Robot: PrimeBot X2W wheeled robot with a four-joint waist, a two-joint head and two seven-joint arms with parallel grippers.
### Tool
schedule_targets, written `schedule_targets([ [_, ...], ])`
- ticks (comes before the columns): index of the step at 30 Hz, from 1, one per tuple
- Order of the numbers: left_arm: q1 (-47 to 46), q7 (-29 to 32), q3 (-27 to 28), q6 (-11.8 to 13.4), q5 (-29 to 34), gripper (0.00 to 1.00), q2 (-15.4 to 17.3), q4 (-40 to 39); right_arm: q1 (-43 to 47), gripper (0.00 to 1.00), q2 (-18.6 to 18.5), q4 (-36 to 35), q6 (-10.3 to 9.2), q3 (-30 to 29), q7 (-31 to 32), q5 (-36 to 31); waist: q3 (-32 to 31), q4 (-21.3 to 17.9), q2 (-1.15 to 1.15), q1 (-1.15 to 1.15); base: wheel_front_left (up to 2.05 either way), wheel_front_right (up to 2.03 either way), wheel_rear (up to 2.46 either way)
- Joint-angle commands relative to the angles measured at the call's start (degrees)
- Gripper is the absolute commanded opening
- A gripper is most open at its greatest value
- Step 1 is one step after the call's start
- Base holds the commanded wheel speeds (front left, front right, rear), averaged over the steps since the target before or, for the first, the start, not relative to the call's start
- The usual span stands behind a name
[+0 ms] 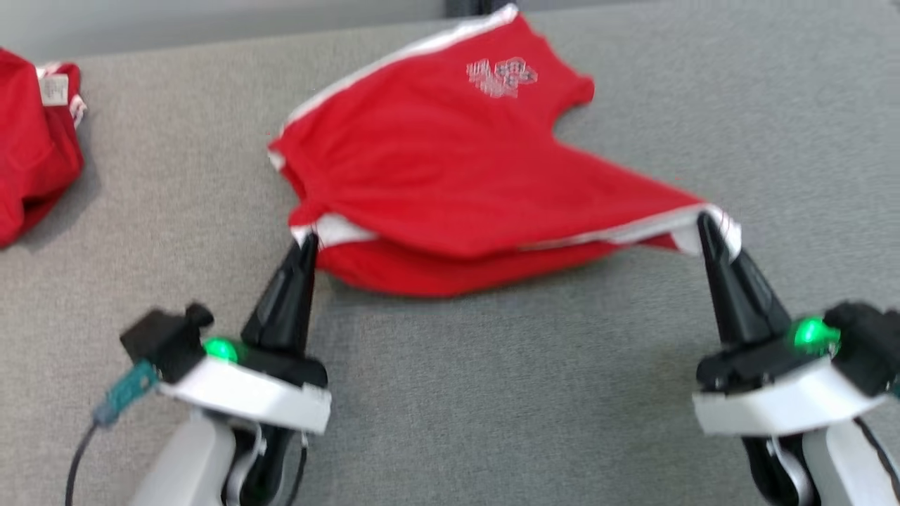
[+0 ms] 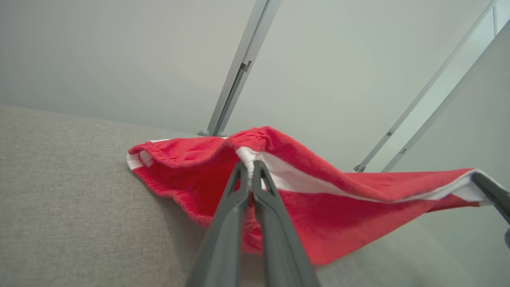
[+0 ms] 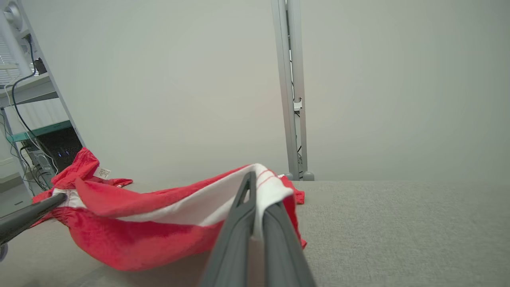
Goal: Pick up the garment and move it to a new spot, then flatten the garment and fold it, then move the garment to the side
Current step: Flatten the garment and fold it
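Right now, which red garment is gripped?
The spread red fabric garment at centre: left end effector and right end effector pinch its white edge. The crumpled red garment lies apart, far left.

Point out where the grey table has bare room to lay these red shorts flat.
Bare table lies between the left gripper and right gripper, nearer the robot than the red shorts both pinch, and to the shorts' right. The far left is crowded by a second red garment.

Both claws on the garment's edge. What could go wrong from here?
Left claw and right claw pinch only the garment's white trim; pulling tauter may slip it free.
The lower layer sags beneath; it may crease when laid flat.
Moving left risks snagging the second red garment.
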Motion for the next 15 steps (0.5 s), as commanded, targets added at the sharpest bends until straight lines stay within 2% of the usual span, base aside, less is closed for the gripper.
schedule_targets([
  [1, 2.23, -0.09, 0.62, 0.44, 0.42, 0.0, 0.09, -1.73, 2.09, 0.0, -0.08, -1.08, 0.01, -0.27, 0.29, 0.26, -3.09, -1.37, 0.0, 0.0, 0.0, 0.0, 0.0],
  [9, 15.99, -0.06, 0.59, 3.6, 2.01, 0.0, 0.27, -13.82, 12.87, 0.0, 1.06, -9.17, 0.01, -2.45, 3.63, -0.09, -7.26, -3.24, 0.0, 0.0, 0.0, 0.0, 0.0],
  [15, 22.75, 1.41, -0.88, 6.19, 2.76, 0.0, 1.03, -21.32, 18.48, 0.0, 1.83, -15.6, 0.01, -5.06, 7.02, -1.56, -8.58, -2.78, 0.0, 0.0, 0.0, 0.0, 0.0],
])
